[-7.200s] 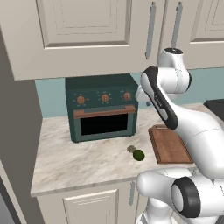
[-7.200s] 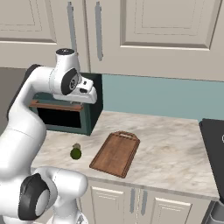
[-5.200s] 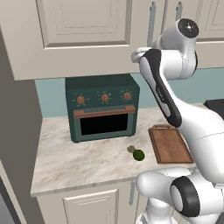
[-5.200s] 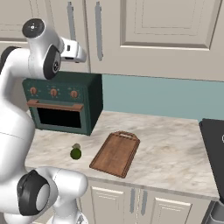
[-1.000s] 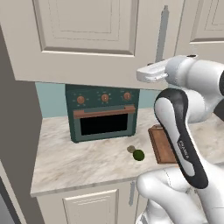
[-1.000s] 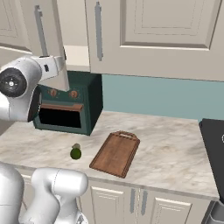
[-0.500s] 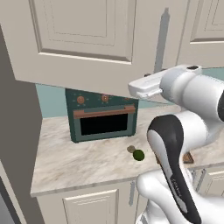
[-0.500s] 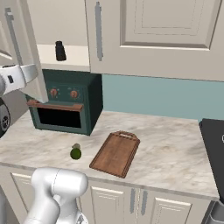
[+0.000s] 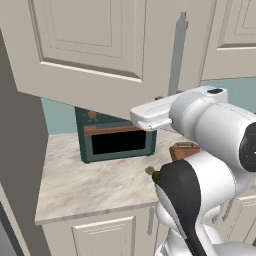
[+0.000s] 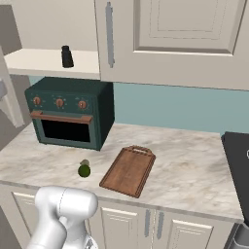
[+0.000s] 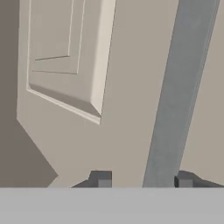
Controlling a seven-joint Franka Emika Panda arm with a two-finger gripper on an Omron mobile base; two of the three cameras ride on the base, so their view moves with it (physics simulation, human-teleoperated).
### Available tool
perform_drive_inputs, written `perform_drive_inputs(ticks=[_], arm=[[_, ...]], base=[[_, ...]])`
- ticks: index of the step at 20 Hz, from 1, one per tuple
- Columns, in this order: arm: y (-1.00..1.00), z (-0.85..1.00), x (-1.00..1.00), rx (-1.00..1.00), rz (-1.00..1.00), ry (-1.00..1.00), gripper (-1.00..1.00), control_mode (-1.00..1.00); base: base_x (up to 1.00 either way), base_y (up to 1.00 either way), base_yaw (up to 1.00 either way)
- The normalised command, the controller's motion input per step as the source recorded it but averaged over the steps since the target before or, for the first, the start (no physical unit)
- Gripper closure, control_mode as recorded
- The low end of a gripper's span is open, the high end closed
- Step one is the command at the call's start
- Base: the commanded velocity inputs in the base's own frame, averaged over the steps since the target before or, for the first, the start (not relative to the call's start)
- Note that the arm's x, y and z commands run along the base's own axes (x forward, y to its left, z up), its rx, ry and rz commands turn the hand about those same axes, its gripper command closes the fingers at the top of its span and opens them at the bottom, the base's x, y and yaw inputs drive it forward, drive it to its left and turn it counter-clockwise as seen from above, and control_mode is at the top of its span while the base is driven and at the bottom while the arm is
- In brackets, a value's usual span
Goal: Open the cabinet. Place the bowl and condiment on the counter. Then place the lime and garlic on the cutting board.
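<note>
Door of cabinet (image 9: 95, 55) swung further out since half second ago, shelf now exposed. I keep gripper (image 11: 142, 178) astride grey handle (image 11: 177, 96), jaws half-wide, bar between tips; firm grasp, cannot tell. Cutting board (image 10: 129, 170) waits on counter (image 10: 194, 160). Condiment (image 10: 66, 57) on shelf. Lime (image 10: 84, 170), garlic (image 10: 85, 163) touching beside board.

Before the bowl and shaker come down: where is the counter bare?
Bare counter right of the cutting board, up to the black stove edge; also in front of the toaster oven. Crowded between oven and board, where the lime sits.
</note>
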Motion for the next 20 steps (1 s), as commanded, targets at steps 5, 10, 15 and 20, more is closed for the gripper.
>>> perform_drive_inputs(ticks=[5,10,15,20], arm=[[0.88,0.11,-0.05,0.00,0.00,0.14,1.00,-1.00],[0.66,0.01,0.00,0.00,0.00,0.21,-1.00,-1.00],[0.18,0.02,-0.68,0.00,-0.04,0.15,-1.00,-1.00],[-0.57,-0.03,-1.00,0.05,0.00,-0.01,-1.00,-1.00]], base=[[0.00,0.00,0.00],[0.00,0.00,0.00],[0.00,0.00,0.00],[0.00,0.00,0.00]])
